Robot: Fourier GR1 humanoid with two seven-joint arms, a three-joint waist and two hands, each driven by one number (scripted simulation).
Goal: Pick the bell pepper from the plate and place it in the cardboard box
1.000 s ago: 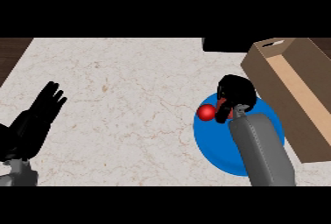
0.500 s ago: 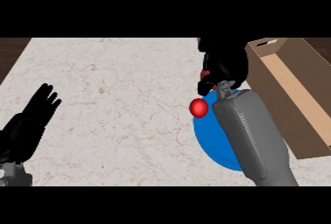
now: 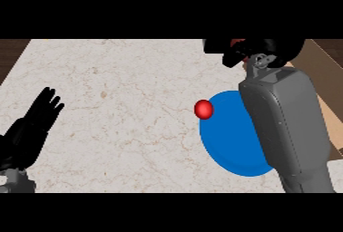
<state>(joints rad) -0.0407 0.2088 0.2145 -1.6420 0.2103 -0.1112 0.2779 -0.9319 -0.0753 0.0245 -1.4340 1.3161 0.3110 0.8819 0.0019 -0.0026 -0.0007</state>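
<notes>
Lifted further up-view, right robot hand curls around the bell pepper; red ball sits at plate edge.

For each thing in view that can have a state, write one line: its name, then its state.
ball: red, at the plate's left rim, apart from both hands
plate: on the counter, partly hidden by the right forearm
cardboard box: at the right edge, mostly hidden, contents cannot be seen
right hand: raised near the box, holding the bell pepper
left hand: open, resting at lower left
</notes>
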